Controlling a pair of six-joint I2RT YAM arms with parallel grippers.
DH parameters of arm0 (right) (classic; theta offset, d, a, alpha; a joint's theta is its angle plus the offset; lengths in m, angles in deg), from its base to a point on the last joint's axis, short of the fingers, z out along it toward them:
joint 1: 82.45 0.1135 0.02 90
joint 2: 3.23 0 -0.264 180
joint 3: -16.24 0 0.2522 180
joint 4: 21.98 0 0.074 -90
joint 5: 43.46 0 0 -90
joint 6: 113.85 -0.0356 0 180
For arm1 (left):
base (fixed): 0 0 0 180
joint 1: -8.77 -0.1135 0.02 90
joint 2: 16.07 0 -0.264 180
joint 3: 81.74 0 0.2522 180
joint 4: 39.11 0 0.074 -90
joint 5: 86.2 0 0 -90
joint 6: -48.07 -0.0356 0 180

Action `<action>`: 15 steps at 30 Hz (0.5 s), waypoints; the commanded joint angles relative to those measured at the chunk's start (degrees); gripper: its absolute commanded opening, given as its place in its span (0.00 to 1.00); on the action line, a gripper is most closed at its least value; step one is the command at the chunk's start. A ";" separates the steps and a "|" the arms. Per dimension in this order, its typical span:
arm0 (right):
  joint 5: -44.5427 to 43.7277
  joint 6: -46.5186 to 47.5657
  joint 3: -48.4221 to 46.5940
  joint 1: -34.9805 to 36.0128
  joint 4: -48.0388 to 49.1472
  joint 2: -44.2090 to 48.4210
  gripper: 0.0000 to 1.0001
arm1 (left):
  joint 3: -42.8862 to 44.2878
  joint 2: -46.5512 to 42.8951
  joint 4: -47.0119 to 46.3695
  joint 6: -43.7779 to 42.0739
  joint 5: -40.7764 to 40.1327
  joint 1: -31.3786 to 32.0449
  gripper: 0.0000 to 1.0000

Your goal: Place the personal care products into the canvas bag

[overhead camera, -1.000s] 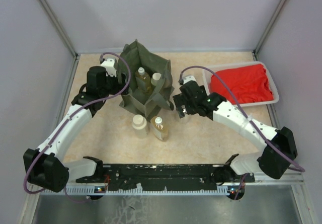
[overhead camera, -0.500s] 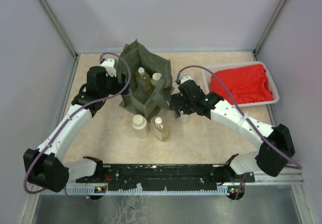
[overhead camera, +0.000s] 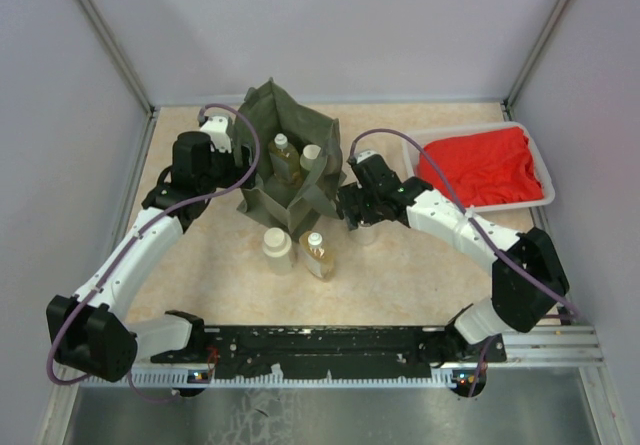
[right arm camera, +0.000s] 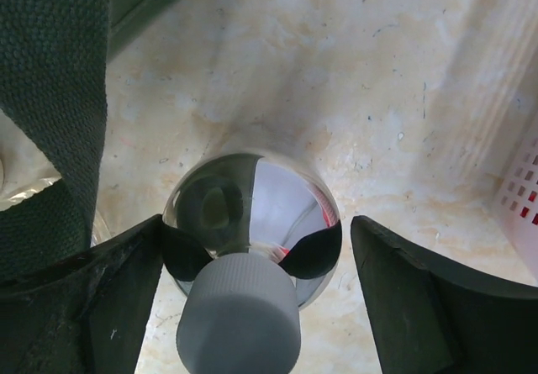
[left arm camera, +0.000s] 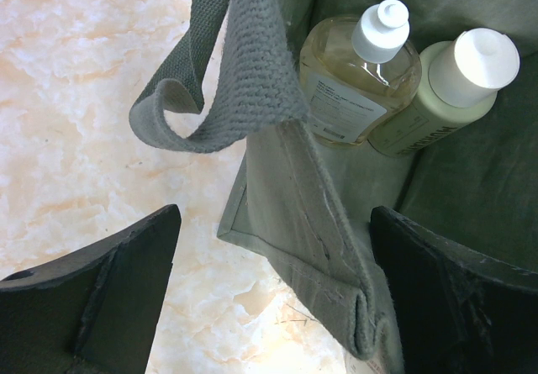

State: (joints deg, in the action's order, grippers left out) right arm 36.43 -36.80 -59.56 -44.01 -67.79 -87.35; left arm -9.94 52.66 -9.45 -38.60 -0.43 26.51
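The olive canvas bag [overhead camera: 290, 180] stands open at mid-table, with an amber bottle [left arm camera: 353, 80] and a pale bottle [left arm camera: 429, 105] inside. My left gripper [left arm camera: 276, 223] is open and straddles the bag's near wall without pinching it; it sits at the bag's left side [overhead camera: 238, 165]. A silvery bottle [right arm camera: 252, 193] with a grey-white cap stands upright just right of the bag. My right gripper [right arm camera: 256, 231] is open around it: the left finger touches its side, the right one stands apart. A beige bottle [overhead camera: 277, 248] and an amber bottle [overhead camera: 318, 254] stand in front of the bag.
A white tray [overhead camera: 500, 205] holding a red cloth [overhead camera: 480, 163] lies at the right, close behind my right arm. A bag handle strap [right arm camera: 59, 97] hangs just left of the right gripper. Walls enclose the table on three sides.
My right gripper has slid left and come down around the silvery bottle, and its jaws have narrowed a little. The left arm and the bag have not moved.
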 commanded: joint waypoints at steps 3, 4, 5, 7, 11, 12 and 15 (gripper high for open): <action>1.07 2.03 1.72 -0.46 5.36 -0.40 0.85 | 0.14 1.04 3.08 -1.66 -0.81 -0.16 1.00; 1.07 2.05 1.87 -0.47 5.55 -0.58 0.83 | 0.14 1.04 3.03 -1.66 -0.86 -0.16 1.00; 1.30 2.05 1.94 -0.47 5.61 -0.73 0.81 | 0.14 1.05 3.08 -1.66 -0.81 -0.17 1.00; 1.46 2.05 2.05 -0.47 5.68 -0.97 0.72 | 0.01 0.92 3.08 -1.56 -0.85 -0.20 1.00; 0.83 2.14 2.18 -0.45 5.45 -0.75 0.35 | -0.41 0.80 2.92 -1.43 -0.80 -0.16 1.00; 0.64 2.14 2.19 -0.47 5.40 -0.45 0.29 | -0.51 0.79 2.87 -1.38 -0.72 -0.16 1.00; -0.38 2.16 1.67 -0.47 4.78 0.53 0.11 | -0.82 0.80 2.73 -1.23 -0.51 -0.16 1.00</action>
State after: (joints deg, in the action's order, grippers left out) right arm 37.80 -35.40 -57.60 -44.12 -63.84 -87.63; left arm -9.94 52.66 -9.45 -38.75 -0.43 26.51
